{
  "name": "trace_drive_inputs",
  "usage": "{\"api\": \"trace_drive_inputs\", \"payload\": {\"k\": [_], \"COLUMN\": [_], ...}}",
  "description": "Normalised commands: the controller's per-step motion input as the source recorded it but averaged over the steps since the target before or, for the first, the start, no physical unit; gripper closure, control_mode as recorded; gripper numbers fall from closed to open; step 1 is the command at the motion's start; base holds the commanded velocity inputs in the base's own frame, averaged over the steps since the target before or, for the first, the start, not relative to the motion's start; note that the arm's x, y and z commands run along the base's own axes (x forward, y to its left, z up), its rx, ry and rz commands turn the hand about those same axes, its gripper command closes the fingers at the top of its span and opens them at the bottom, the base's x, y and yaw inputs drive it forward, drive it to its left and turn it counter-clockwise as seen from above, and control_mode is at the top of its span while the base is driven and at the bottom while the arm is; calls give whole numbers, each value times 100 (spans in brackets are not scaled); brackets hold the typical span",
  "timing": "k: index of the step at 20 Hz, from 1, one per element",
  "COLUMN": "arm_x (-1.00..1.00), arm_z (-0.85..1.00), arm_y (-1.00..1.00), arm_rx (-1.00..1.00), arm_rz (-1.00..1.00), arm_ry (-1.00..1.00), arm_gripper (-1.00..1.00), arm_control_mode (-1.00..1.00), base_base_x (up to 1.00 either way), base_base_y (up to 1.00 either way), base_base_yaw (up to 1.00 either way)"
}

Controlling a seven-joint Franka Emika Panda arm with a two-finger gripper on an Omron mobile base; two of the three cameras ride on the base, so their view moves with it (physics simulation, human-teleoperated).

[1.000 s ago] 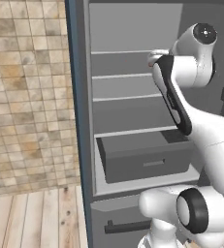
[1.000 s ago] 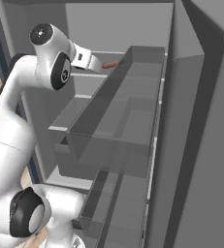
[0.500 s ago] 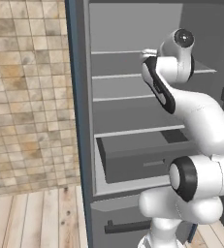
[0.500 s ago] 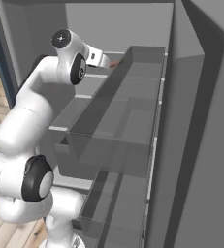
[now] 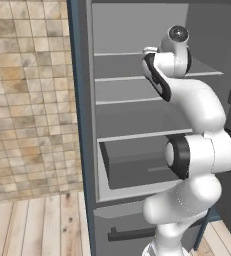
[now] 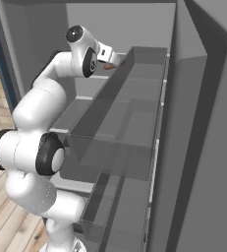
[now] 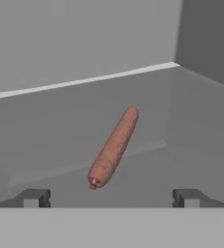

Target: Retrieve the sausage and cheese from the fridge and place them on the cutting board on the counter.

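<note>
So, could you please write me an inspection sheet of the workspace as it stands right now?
Surface: grey fridge shelf, bare apart from the sausage.
Job's things: sausage lies on the shelf, untouched; fridge stands open, drawer low down.
Clutter: nothing seen.
Grippers: gripper open, facing the sausage, fingertips apart either side of its near end, not touching it.
Cables: nothing seen.
Surroundings: tan tiled wall and wooden floor left of the fridge.

Wall [image 5: 27, 100]: beige and tan mosaic tiles, left of the open appliance.
Floor [image 5: 37, 225]: pale wooden planks, running beneath the tiled wall.
</note>
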Motion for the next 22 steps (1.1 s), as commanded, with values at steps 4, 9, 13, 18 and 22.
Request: {"api": "trace_drive_inputs", "payload": {"k": [4, 9, 13, 18, 22], "arm_x": [33, 42, 44, 13, 2], "arm_z": [0, 0, -3, 0, -3], "arm_y": [-3, -6, -5, -6, -10], "arm_rx": [0, 0, 0, 0, 0], "arm_rz": [-5, -5, -6, -4, -1], "arm_ry": [1, 4, 10, 16, 12], "arm_gripper": [-100, -100, -100, -100, -100], "arm_control_mode": [-100, -100, -100, -100, -100], "base_base_x": [0, 0, 0, 0, 0], "base_base_y": [0, 0, 0, 0, 0], "base_base_yaw": [0, 0, 0, 0, 0]}}
